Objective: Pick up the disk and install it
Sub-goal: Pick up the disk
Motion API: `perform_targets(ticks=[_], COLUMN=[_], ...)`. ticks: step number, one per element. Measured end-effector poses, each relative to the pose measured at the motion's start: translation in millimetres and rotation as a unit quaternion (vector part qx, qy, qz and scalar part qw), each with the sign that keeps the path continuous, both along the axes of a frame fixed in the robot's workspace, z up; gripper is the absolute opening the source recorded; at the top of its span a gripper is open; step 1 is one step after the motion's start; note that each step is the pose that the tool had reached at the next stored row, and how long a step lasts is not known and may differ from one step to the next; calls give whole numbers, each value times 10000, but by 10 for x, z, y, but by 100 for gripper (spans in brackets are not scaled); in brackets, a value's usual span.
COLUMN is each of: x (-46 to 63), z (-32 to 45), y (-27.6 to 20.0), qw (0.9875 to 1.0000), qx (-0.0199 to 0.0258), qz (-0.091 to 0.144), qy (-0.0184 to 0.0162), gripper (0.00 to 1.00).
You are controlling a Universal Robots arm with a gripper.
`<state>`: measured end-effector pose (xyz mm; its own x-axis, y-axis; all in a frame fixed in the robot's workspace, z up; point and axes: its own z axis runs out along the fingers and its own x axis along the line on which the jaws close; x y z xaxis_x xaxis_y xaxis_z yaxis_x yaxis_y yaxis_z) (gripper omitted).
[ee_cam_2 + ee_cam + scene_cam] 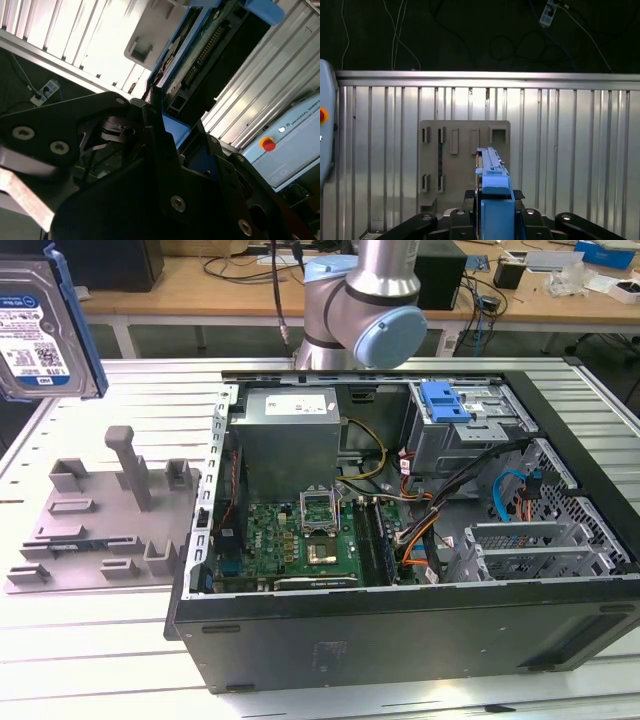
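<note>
One disk (40,325), clamped in the gripper (495,196), hangs long axis upright, label facing the exterior view.

1 disk (38,328), 1 case (400,632), 1 holder (95,535)

The exterior view's left edge is cutting off the flat silver metal disk (38,332) in its blue plastic frame; in the first wrist view the black gripper (495,196) is covering its gripped end.
</note>
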<state>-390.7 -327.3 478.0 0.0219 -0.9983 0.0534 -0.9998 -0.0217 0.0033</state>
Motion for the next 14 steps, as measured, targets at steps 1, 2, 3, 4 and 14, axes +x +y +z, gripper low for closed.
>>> perform_targets(ticks=[1, 2, 3, 4, 14], x=[13, 31, 50, 70, 420], z=[8, 16, 24, 31, 114], y=[-19, -38, -55, -71, -333], qw=[10000, 10000, 10000, 10000, 10000], qx=[-4, -8, -11, -13, -19], qz=[0, 0, 0, 0, 0], qy=[1, 1, 1, 1, 26], gripper=[37, 37, 37, 37, 37])
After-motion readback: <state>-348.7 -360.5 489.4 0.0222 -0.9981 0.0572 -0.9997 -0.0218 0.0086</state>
